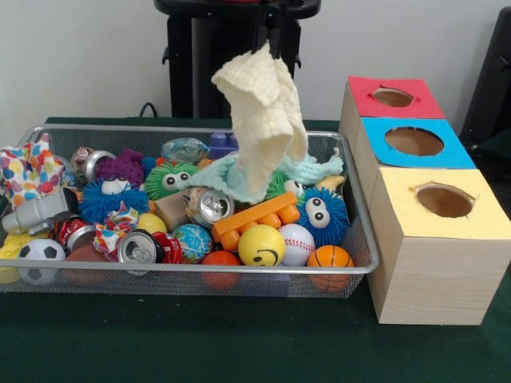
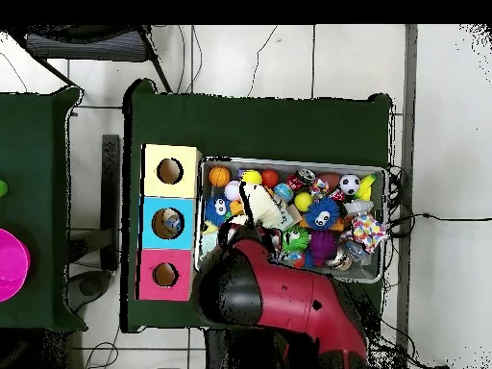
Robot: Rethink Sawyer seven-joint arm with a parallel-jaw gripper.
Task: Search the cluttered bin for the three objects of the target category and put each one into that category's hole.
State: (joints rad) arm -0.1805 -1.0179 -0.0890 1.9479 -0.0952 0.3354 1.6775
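The green surface [image 1: 239,351] was covered by a wire bin [image 1: 361,239] of toys, set directly below the hand [image 1: 270,44]. Three boxes with holes [image 1: 431,231] were ranged beside it. A cream cloth [image 1: 267,120] was pinched in the closed hand and hung under it, above the bin.

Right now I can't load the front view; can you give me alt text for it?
The gripper holds a pale yellow knitted cloth lifted above a wire mesh bin crowded with balls, crushed cans, fuzzy googly-eyed toys and a light blue cloth. Right of the bin stands a wooden box with three round holes, topped red, blue and yellow.
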